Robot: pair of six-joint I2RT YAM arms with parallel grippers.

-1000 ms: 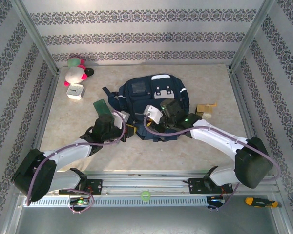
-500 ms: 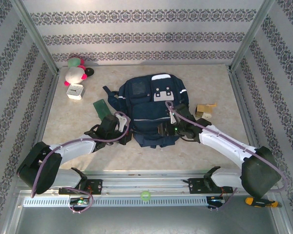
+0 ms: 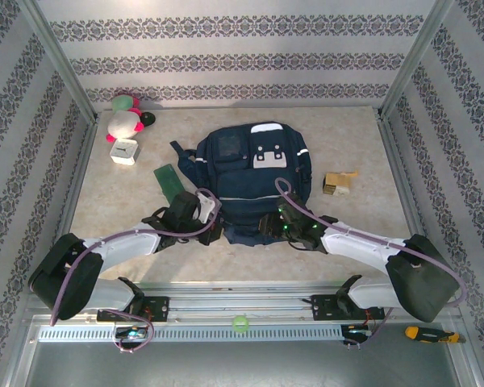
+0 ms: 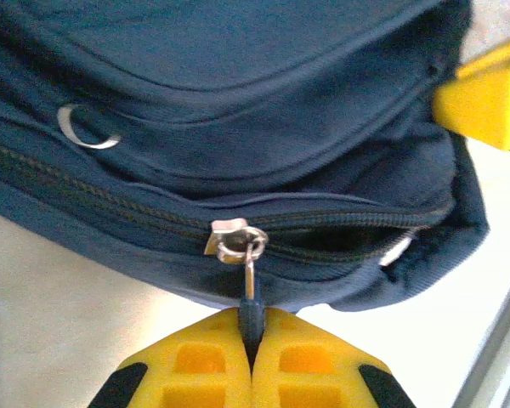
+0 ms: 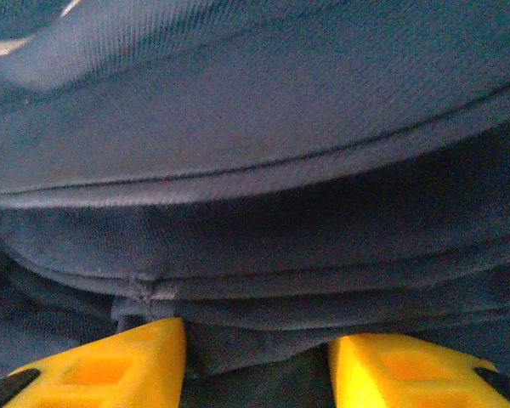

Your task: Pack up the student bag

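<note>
I am working at the near edge of the navy-blue fabric student bag [image 3: 254, 181], which is lying flat in the middle of the beige marbled table top [image 3: 363, 242], its grey-white buckle patch facing up towards the far side. My left gripper [image 4: 251, 327] is reaching in at the bag's near-left corner. Its yellow fingers are pressed together and pinching the dark zipper pull tab [image 4: 251, 310], which is hanging from the silver slider [image 4: 231, 240] on the bag's near seam. To the right of the slider the zip is gaping slightly.

My right gripper [image 5: 255, 357] is lying against the bag's near-right edge, close beside the left one. Its yellow fingers [image 5: 127, 365] are standing part-way apart, with a fold of the navy fabric sitting between them; I cannot tell whether they are actually squeezing it.

A flat green card [image 3: 168, 179] is lying just left of the bag, and a small tan block [image 3: 339, 182] is sitting off to its right.
</note>
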